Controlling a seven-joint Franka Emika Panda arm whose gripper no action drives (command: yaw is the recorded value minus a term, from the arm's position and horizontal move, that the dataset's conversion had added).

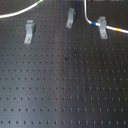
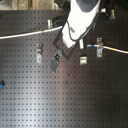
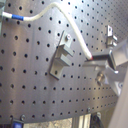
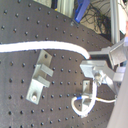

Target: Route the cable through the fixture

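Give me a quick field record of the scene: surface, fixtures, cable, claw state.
surface: black perforated board
fixtures: three small grey metal clips in the first exterior view
cable: long thin white cord with coloured bands, running across the board's far side; passes at the clip on the first exterior view's right
claw: shut on the cable in both wrist views
routing: unfinished; the other two clips hold no cable

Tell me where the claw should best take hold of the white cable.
Probably on the free white stretch of the cable just before the metal clip, coming from above the perforated board. There it is raised off the board and unobstructed, clear of the clips.
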